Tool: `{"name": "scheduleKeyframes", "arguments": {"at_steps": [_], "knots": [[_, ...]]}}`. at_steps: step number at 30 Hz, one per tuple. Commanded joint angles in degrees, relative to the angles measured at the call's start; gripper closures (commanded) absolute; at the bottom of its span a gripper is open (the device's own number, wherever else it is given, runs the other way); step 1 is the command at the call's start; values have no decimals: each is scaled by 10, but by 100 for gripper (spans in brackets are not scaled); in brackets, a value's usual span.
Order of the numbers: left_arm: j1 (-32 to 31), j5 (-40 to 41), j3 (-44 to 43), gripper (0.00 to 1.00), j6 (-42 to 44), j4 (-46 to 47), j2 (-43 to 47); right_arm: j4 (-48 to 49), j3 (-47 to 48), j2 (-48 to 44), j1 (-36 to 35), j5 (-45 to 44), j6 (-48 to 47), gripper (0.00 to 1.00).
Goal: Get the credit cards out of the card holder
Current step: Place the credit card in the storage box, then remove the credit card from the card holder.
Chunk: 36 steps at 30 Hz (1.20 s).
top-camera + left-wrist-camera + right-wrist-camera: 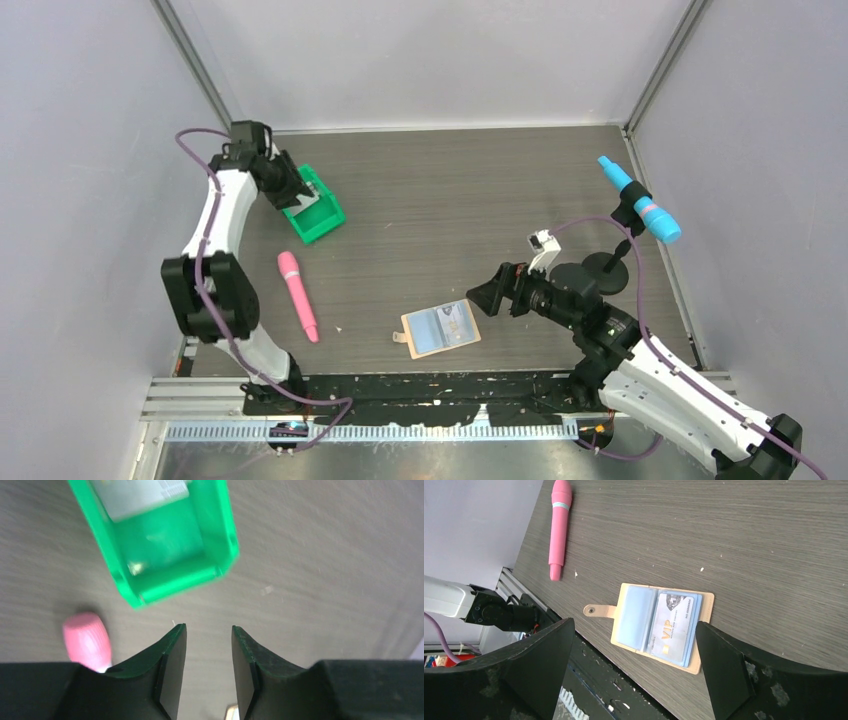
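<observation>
So: right gripper (634, 624) has jaws wide open, empty, over the card holder (633, 617) near the worktop (749, 540) edge, left gripper (209, 645) part-open, empty; we risk dragging the unpinned holder when pulling its credit card (674, 625).

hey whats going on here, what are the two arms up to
They're emptying a card holder. The left gripper hangs over the green bin, fingers apart and empty, with a pale card lying inside. The right gripper hovers wide open above the holder, which lies open on the table with one card in it.
</observation>
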<state>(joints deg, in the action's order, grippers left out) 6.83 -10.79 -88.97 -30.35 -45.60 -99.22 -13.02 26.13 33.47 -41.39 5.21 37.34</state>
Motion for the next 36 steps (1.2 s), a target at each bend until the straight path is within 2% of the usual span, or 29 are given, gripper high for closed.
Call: {"name": "scheduleKeyframes", "arguments": {"at_steps": [1,6,10,13,15,20,27,34,36], "knots": [[-60,-35,88,58,37,-13,97,-7,3,0,3,19,3,0],[-157,-38,212,57,34,16,182,-18,-14,-10,3,31,1,7],[-226,-42,280,57,31,31,253,-33,-23,-19,3,31,-8,13],[-279,-48,335,57,9,53,310,-37,-38,-27,3,30,-8,22],[-318,-64,380,57,-19,95,346,-35,-50,-27,3,29,-1,28],[-402,-89,487,60,-115,222,413,-25,-70,-8,2,27,13,34],[-498,-51,555,64,-185,358,412,48,-77,65,2,62,17,46],[-550,-28,604,67,-245,521,351,105,-59,154,2,98,4,52],[-563,-15,604,68,-250,537,328,122,-56,171,2,103,8,53]]}}
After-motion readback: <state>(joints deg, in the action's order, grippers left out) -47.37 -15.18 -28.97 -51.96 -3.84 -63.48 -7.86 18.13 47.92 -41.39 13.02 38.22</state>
